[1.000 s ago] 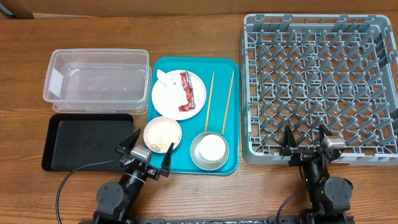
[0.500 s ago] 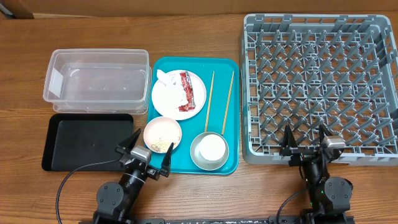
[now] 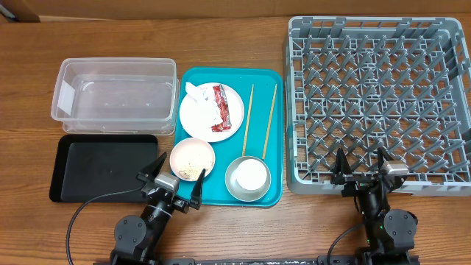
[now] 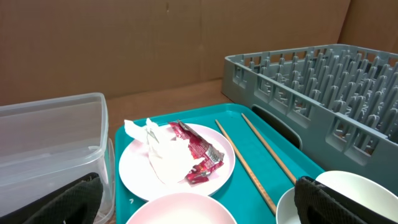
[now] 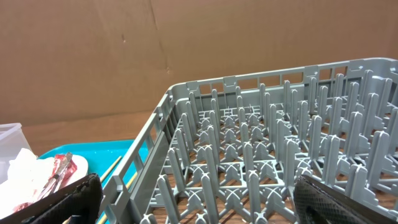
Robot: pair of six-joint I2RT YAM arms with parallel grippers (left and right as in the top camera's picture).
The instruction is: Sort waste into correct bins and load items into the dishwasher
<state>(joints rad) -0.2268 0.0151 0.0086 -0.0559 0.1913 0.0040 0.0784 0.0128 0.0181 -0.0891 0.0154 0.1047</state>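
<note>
**Both arms parked at the near edge, nothing held**

From the overhead view I see the left gripper [image 3: 182, 165] raised at the near table edge, just beside the teal tray's [image 3: 229, 72] near-left corner. Its jaws are spread wide with nothing between them. The right gripper [image 3: 360, 152] is at the rack's [image 3: 375, 88] near wall, jaws likewise wide apart and empty. In each wrist view I only get the dark finger pads at the bottom corners.

All the waste and dishes are on the teal tray in the middle of the table. The plate [image 3: 199, 121] lies at the far left of it, with the red wrapper [image 3: 221, 107] across its right half and the tissue [image 3: 196, 93] crumpled at its far-left side, touching the wrapper. The two chopsticks [image 3: 248, 118] lie side by side, apart, right of the plate. At the near left is the pink bowl [image 3: 200, 149] with pale grains [image 3: 188, 171] inside. Just right of it the grey bowl [image 3: 232, 182] holds the white cup [image 3: 252, 174].

The clear tub [image 3: 114, 94] stands left of the tray at the far side. The black tray [image 3: 96, 168] lies in front of the tub. The rack fills the right side of the table, its pegs bare.
</note>
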